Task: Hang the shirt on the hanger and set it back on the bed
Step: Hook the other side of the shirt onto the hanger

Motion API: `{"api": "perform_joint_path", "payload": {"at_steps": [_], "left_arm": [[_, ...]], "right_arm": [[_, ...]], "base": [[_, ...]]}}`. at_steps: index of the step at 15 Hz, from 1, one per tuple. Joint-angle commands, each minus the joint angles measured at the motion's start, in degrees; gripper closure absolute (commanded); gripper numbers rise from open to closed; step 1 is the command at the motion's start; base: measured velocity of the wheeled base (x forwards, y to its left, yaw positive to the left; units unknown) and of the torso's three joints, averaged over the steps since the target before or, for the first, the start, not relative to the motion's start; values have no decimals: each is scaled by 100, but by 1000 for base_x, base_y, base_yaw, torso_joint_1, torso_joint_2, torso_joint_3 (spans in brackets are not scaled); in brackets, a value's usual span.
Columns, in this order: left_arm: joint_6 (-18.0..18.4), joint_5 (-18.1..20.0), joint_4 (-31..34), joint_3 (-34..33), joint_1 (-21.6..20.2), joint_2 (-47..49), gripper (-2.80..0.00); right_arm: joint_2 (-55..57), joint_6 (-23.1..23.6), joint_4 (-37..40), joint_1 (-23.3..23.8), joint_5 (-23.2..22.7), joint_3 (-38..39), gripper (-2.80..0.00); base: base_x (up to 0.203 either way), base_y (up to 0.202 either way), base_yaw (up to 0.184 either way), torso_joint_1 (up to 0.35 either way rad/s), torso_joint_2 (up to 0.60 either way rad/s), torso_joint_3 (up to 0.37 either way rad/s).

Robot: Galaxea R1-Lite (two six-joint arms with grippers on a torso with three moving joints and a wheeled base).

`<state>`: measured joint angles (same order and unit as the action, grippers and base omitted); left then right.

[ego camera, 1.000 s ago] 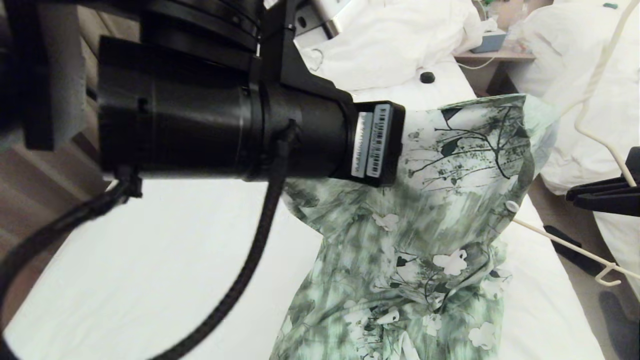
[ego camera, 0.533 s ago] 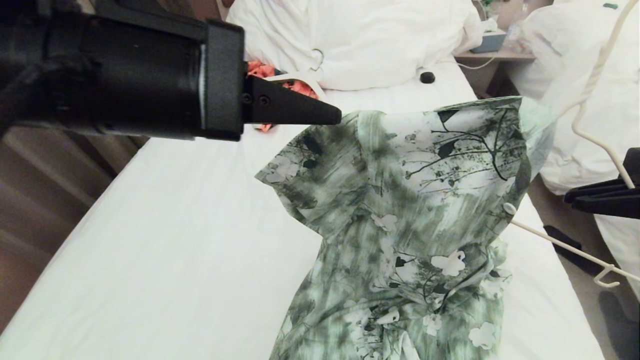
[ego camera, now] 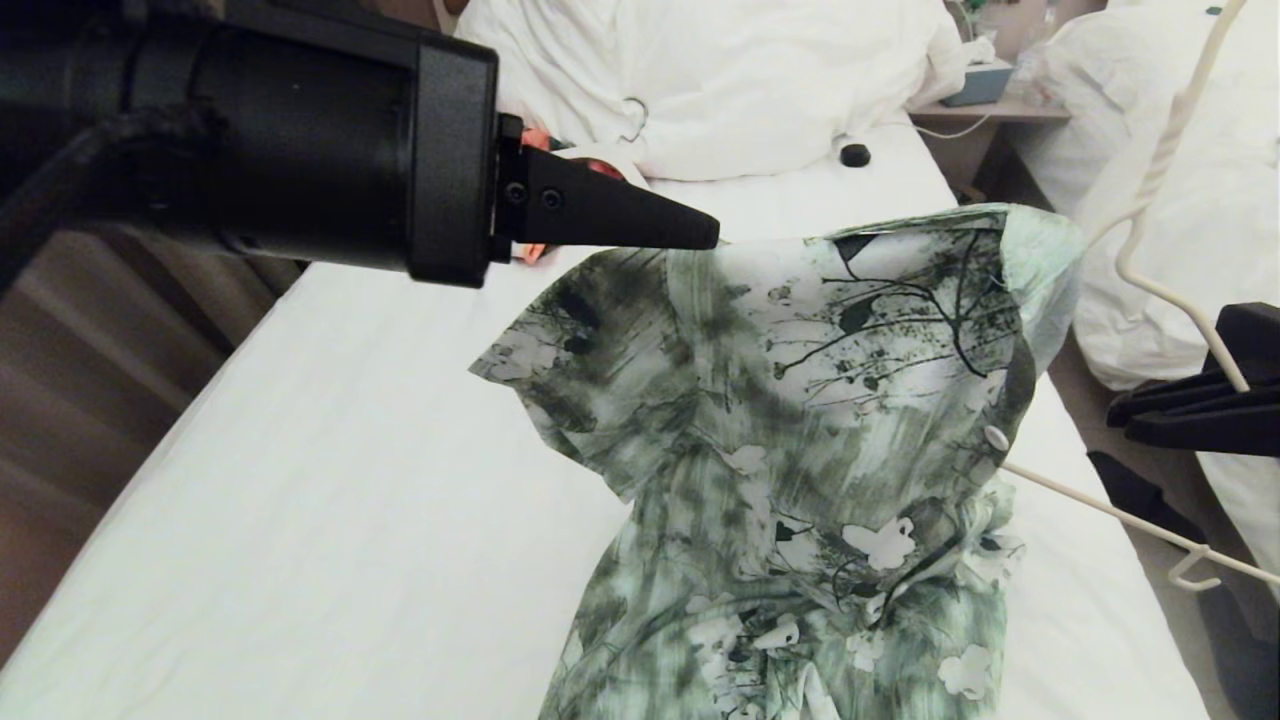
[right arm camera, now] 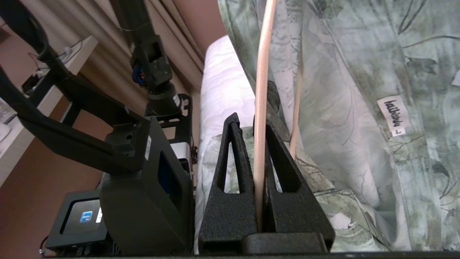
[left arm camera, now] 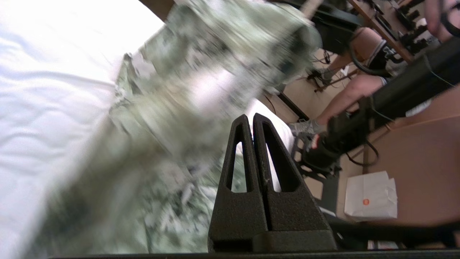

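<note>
- The shirt hangs raised over the bed in the centre-right of the head view, its upper part draped from the hanger, its lower part trailing toward the bottom edge of the frame.
- The right gripper is clenched on a thin rod of the hanger, which runs between its fingers in the right wrist view; in the head view this gripper sits at the right edge.
- The hanger's hook rises toward the upper right corner of the head view, and one bare arm of it sticks out past the shirt toward the lower right.
- The left gripper enters from the upper left of the head view, fingers pressed together and empty, its tip just at the shirt's top edge.
- Judgement: the left-hand shoulder and sleeve look unsupported, so the shirt seems only partly on the hanger.
- Risk: with the left gripper holding nothing, a push at the top edge could slide the cloth off the hanger rather than onto it.
- Risk: the thin rod could twist in the right gripper's clamp under the shirt's uneven weight, tipping the shirt onto the bed.
- A small orange garment and a second hanger lie by the pillow at the top, behind the left gripper.
</note>
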<state>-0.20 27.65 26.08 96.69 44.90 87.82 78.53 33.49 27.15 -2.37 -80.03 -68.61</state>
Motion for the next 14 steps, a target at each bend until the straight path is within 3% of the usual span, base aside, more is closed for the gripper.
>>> {"api": "perform_joint_path", "payload": {"at_steps": [1, 4, 6, 7, 11, 14], "left_arm": [[12, 21, 12, 139, -13, 332, 0], [12, 21, 15, 2, -205, 291, 0], [12, 43, 12, 0, -502, 281, 0], [12, 113, 6, 54, -613, 260, 0], [78, 152, 34, 244, -813, 9, 0], [92, 131, 82, -546, -613, -637, 0]], "right_arm": [[53, 26, 7, -49, -59, -24, 0], [358, 327, -175, -87, -399, -22, 0], [548, 495, -730, -113, -722, 102, 0], [635, 506, -1064, -120, -754, 213, 0], [967, 504, -1159, -131, -764, 320, 0], [1019, 501, -1151, -163, -764, 269, 0]], "base": [[0, 0, 0, 0, 0, 0], [0, 0, 0, 0, 0, 0], [0, 0, 0, 0, 0, 0], [0, 0, 0, 0, 0, 0], [0, 0, 0, 0, 0, 0], [0, 0, 0, 0, 0, 0]]}}
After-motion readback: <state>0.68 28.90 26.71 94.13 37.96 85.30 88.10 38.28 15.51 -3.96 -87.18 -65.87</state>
